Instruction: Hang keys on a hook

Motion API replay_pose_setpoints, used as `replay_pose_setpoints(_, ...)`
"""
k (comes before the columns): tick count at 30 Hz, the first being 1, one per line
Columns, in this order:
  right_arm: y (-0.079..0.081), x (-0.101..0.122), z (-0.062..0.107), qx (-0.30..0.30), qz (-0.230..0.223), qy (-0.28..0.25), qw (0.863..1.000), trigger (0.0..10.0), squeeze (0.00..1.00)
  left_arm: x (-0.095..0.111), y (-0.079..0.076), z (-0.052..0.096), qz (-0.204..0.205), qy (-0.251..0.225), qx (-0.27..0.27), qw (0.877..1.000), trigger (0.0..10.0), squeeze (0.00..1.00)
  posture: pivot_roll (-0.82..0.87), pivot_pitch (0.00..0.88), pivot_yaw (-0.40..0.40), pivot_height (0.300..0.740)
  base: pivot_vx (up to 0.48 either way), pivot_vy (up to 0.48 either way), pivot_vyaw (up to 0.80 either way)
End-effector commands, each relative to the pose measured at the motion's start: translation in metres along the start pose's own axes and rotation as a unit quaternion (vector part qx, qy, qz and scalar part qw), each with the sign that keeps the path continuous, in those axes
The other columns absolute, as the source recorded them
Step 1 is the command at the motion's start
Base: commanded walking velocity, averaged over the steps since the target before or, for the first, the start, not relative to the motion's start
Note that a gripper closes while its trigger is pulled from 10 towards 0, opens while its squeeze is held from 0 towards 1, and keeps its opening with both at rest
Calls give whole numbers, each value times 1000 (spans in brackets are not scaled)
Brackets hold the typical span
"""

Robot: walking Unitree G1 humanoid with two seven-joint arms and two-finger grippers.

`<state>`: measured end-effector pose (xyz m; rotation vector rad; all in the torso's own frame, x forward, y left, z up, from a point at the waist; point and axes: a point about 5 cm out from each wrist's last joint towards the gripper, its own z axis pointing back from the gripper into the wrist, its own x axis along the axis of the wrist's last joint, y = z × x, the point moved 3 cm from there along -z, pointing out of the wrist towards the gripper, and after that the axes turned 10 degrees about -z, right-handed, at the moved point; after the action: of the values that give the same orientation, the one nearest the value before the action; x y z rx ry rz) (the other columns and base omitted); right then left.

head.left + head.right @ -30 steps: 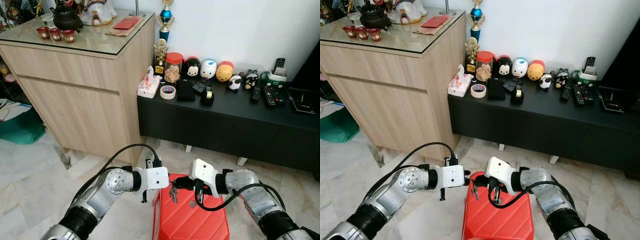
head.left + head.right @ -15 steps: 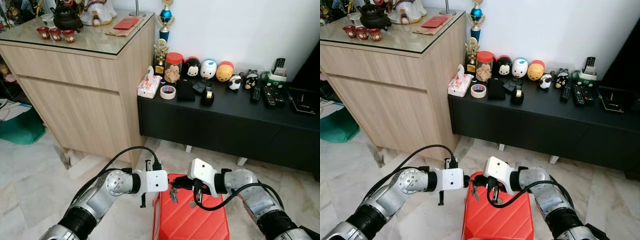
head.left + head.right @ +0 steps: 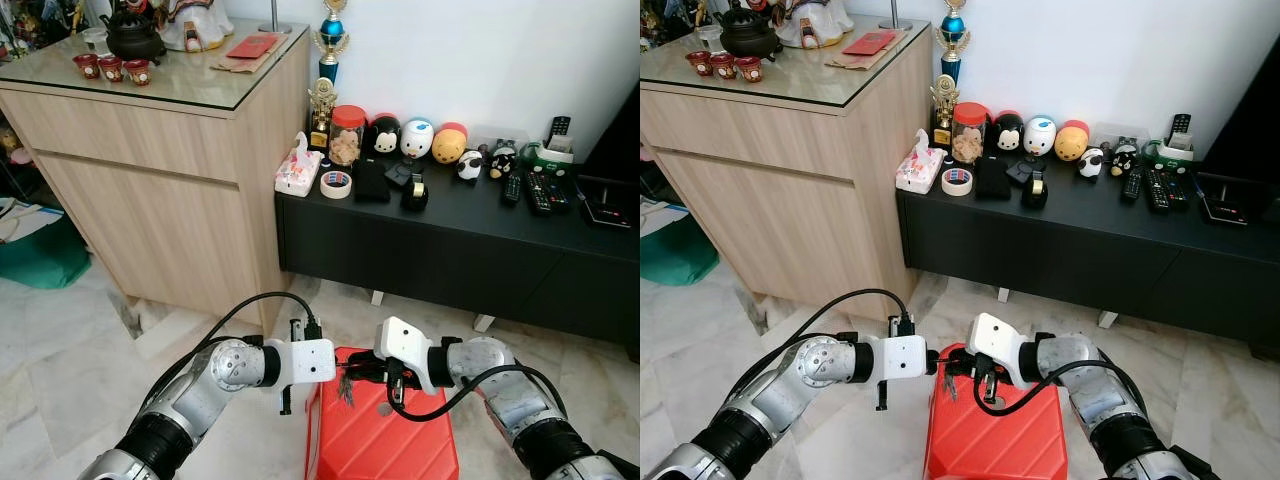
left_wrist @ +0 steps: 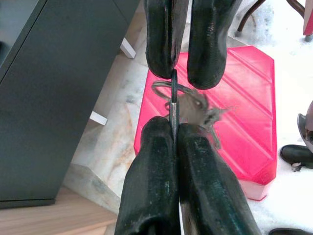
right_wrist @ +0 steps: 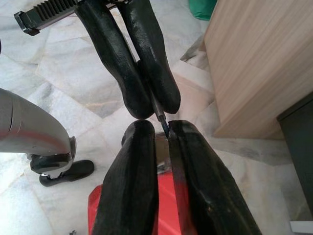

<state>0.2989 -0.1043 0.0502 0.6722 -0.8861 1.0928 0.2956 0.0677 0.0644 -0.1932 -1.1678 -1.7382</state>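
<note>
Blurred keys [image 4: 195, 105], seemingly hanging from the thin hook in the left gripper

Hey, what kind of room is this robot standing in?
Probably a home living room: a low black media console holding remote controls and toy figures, beside a wooden sideboard with a tea set.

Two grippers, the left gripper [image 3: 338, 371] and the right gripper [image 3: 352, 372], meet over one red stool [image 3: 380, 440] at one bunch of keys [image 3: 346, 385]. On the black worktop [image 3: 470, 205] stand four round toy figures [image 3: 417, 138], one tape roll [image 3: 336, 184] and one tissue pack [image 3: 298, 171]. Three red cups [image 3: 111, 68] sit on the wooden cabinet [image 3: 170, 150].
</note>
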Motion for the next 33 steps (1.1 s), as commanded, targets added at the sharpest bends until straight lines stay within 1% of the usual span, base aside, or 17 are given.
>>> replay_pose_setpoints(1, -2, 0, 0, 0, 7, 9, 1000, 10000, 1000, 1, 6, 3, 0, -2, 10, 1000, 0, 0, 53, 0, -74, 740, 0, 0, 0)
replay_pose_setpoints(10, -11, 2, 6, -22, 14, 10, 1000, 10000, 1000, -4, 2, 6, -2, 10, 2, 1000, 0, 0, 58, 0, -74, 740, 0, 0, 0)
replay_pose_setpoints(11, -15, 5, 8, -34, 9, 0, 999, 10000, 784, -6, 2, 7, 0, 12, 2, 1000, 0, 0, 57, 0, -72, 740, 0, 0, 0)
replay_pose_setpoints(12, -19, 8, 9, -46, 3, -12, 999, 10000, 784, -7, 1, 8, 2, 14, 3, 1000, 0, 0, 57, 0, -72, 740, 0, 0, 0)
replay_pose_setpoints(13, -24, 12, 12, -67, -4, -28, 997, 10000, 0, -9, 0, 10, 8, 18, 5, 1000, 0, 0, 54, 0, -68, 740, 0, 0, 0)
replay_pose_setpoints(16, -52, 21, 24, -186, -43, -86, 978, 10000, 0, -22, -3, 19, 55, 33, 40, 997, 0, 0, 35, 0, -51, 740, 0, 0, 0)
replay_pose_setpoints(18, -58, 19, 29, -215, -62, -97, 970, 10000, 0, -26, -3, 22, 77, 38, 59, 995, 0, 0, 32, 0, -50, 740, 0, 0, 0)
replay_pose_setpoints(19, -65, 12, 35, -258, -98, -114, 954, 10000, 0, -36, -1, 28, 106, 52, 98, 988, 4000, 0, 31, 0, -47, 740, 0, 0, 0)
replay_pose_setpoints(20, -69, 4, 39, -290, -125, -120, 941, 10000, 0, -43, 3, 33, 125, 61, 139, 980, 9333, 0, 33, 0, -47, 740, 0, 0, 0)
replay_pose_setpoints(21, -73, -9, 45, -329, -161, -121, 923, 10000, 0, -54, 9, 40, 164, 74, 195, 964, 10000, 0, 38, 0, -49, 740, 0, 0, 0)
replay_pose_setpoints(24, -75, -34, 51, -379, -216, -106, 894, 10000, 0, -67, 11, 52, 216, 84, 255, 939, 10000, 0, 41, 0, -49, 740, 0, 0, 0)
replay_pose_setpoints(25, -75, -34, 51, -379, -216, -106, 894, 10000, 0, -67, 11, 52, 216, 84, 255, 939, 10000, 0, 41, 0, -49, 740, 0, 0, 0)
replay_pose_setpoints(26, -73, -52, 54, -404, -262, -99, 871, 10000, 0, -79, 12, 61, 256, 99, 303, 913, 10000, 0, 42, 0, -48, 740, 0, 0, 0)
replay_pose_setpoints(30, -59, -93, 57, -453, -345, -71, 819, 10000, 0, -117, 5, 91, 327, 165, 423, 829, 10000, 0, 45, 0, -48, 740, 0, 0, 0)
replay_pose_setpoints(31, -56, -99, 56, -460, -356, -65, 811, 10000, 0, -123, 2, 96, 338, 177, 439, 813, 10000, 0, 44, 0, -47, 740, 0, 0, 0)
replay_pose_setpoints(32, -46, -114, 54, -471, -370, -40, 800, 10000, 0, -137, -7, 106, 361, 209, 469, 778, 10000, 0, 44, 0, -47, 740, 0, 0, 0)
replay_pose_setpoints(33, -44, -118, 54, -474, -372, -34, 798, 10000, 0, -140, -9, 109, 366, 216, 475, 770, 10000, 0, 44, 0, -47, 740, 0, 0, 0)
